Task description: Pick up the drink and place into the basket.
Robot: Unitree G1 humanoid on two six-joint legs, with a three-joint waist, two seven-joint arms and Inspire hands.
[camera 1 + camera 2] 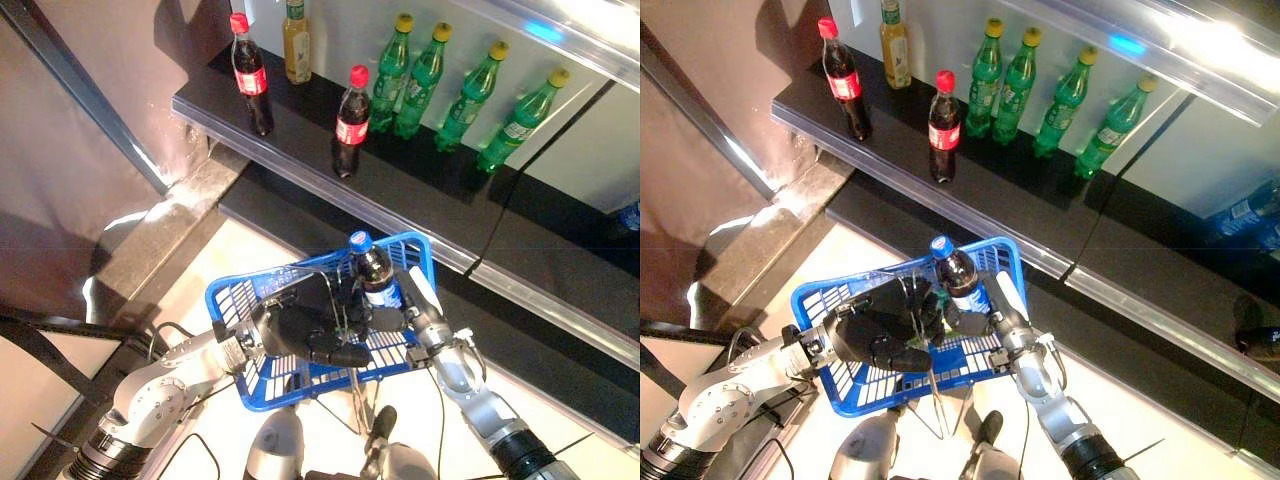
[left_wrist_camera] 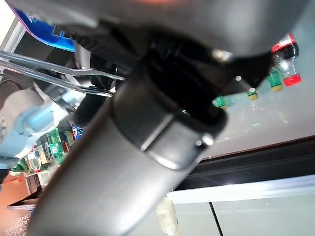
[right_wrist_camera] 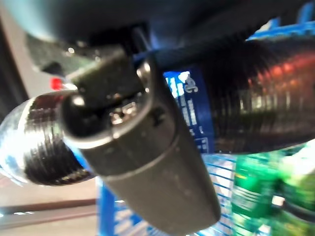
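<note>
Lower centre of the frame: the left hand curls round the wire handle of the blue basket. Beside it, the right hand grips a dark blue-capped drink bottle, apparently over the basket's interior. Upper frame: cola bottles and green bottles stand on the dark shelf.

I can read no print for certain: the labels on the dark bottle I hold and on the shelf bottles are too small.
</note>
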